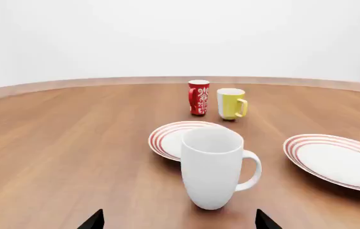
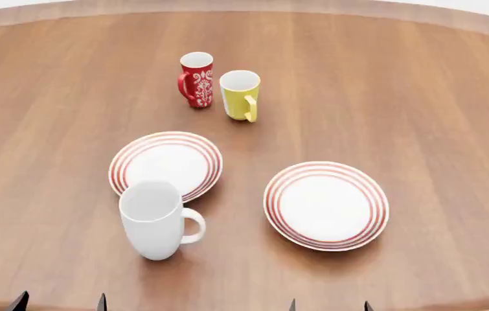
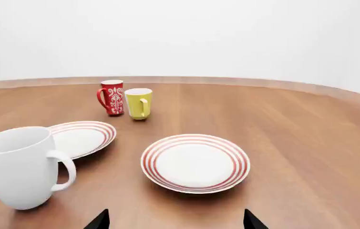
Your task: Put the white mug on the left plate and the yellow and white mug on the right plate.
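1. While both arms are waiting at the near edge of the bench (image 2: 417,84), the white mug (image 2: 155,219) is standing upright on the wood, just beside the near rim of the left plate (image 2: 166,165) and not on it; whether its base is touching that rim is hard to tell from the head view.
2. Taking the white mug as the landmark, its handle is pointing toward the right plate (image 2: 326,205), which is lying flat on the bench off to that side and apart from it.
3. Beyond the left plate, well away from the white mug, the yellow and white mug (image 2: 241,94) is standing upright with its handle turned toward the near side of the bench.
4. A red mug (image 2: 197,79) with a white pattern is standing just beside the yellow and white mug, on the side away from the right plate.
5. In the left wrist view, the left gripper (image 1: 178,221) is showing only two dark finger tips at the frame edge, spread wide and holding nothing, with the white mug sitting ahead between them.
6. In the right wrist view, the right gripper (image 3: 174,220) is likewise showing two dark tips set wide apart and empty, facing the right plate, with the white mug off to one side.
7. Both plates are carrying nothing.
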Robot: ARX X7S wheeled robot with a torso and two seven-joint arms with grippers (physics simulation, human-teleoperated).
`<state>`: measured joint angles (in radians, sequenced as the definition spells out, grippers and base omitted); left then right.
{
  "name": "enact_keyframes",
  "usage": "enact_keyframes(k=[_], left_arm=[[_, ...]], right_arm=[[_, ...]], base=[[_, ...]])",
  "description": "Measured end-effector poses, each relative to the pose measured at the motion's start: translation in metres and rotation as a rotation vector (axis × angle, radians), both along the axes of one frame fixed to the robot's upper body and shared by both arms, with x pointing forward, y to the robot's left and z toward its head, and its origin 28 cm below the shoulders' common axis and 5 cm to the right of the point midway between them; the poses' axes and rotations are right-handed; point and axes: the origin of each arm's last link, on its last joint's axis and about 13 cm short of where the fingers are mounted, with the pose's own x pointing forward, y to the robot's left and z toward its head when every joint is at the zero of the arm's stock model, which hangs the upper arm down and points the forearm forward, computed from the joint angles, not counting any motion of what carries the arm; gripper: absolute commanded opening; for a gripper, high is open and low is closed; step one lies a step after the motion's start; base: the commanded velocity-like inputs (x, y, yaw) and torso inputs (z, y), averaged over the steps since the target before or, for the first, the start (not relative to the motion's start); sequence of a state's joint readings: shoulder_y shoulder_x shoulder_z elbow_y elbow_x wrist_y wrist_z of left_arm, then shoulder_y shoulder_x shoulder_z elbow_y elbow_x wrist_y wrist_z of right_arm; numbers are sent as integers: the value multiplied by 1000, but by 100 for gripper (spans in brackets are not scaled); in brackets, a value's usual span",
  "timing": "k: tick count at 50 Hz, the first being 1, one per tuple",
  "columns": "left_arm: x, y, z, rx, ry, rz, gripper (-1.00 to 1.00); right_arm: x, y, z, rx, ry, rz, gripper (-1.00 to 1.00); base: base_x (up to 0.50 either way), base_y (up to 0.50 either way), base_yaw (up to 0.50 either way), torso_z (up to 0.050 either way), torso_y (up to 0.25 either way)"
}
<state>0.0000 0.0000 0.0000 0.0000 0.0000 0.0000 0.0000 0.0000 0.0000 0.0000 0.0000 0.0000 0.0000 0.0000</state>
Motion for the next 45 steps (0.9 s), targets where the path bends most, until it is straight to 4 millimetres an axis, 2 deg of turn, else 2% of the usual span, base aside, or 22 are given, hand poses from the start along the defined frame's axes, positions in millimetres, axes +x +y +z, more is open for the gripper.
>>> enact_keyframes(k=[12,45], left_arm=[[-2,2,-1,6,6,-7,100],[-4,3,1,18,3,-3,100]], right_arm=[[0,4,-3,-4,17,13,100],[-3,10,0,-45,16,49,100]], base=[[0,0,11,0,0],[0,0,500,0,0]])
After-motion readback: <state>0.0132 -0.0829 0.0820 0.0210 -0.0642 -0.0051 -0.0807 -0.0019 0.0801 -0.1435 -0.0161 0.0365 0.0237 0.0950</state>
